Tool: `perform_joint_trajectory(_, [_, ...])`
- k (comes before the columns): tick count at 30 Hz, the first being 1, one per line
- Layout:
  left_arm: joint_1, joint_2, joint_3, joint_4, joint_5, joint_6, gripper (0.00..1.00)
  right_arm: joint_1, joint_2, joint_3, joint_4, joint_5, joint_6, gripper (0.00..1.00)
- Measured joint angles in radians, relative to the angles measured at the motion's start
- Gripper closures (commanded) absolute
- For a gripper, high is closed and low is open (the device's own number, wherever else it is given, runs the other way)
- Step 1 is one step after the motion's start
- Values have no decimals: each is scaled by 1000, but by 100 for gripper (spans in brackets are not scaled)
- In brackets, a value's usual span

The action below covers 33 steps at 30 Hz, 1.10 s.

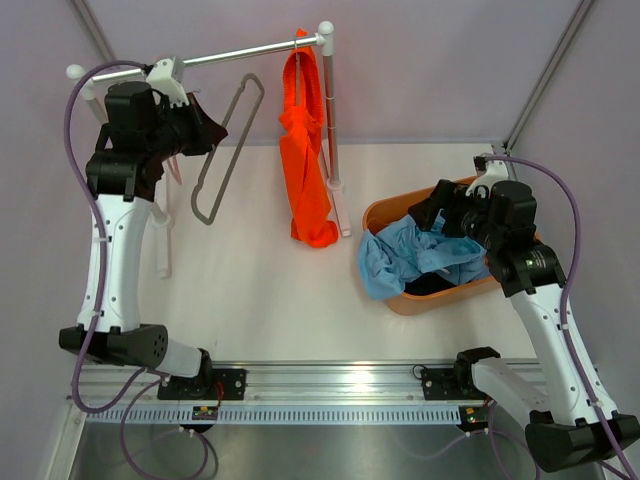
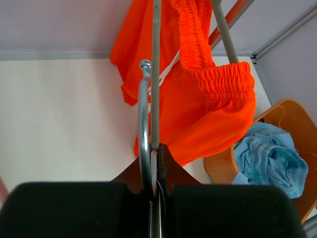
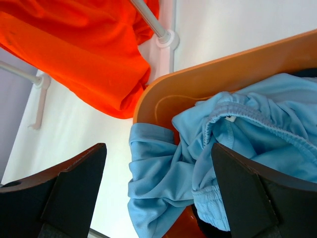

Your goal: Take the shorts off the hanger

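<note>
Hanger hook (image 2: 144, 124) pinched in left hand (image 2: 154, 191), right hand (image 3: 158, 173) wide open

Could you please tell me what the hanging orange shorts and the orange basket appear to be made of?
The orange shorts look like soft, matte knit fabric: fine weave texture, gathered elastic waistband. The basket is probably moulded plastic: smooth, rigid, evenly coloured rim.

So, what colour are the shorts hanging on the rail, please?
Those shorts are bright orange, clearest from top external.
</note>
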Motion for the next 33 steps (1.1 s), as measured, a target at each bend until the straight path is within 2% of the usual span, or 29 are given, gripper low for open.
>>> perform_joint_trajectory(5, [19,71,30,52,90,-13,100,0,-18,-22,45,-42,1,5])
perform_joint_trajectory(11, [20,167,158,98,98,-43,100,0,-21,-36,69,-67,1,5])
perform_joint_trajectory(33, [21,317,275,206,-77,-159,100,0,-20,-50,99,-130,4,5])
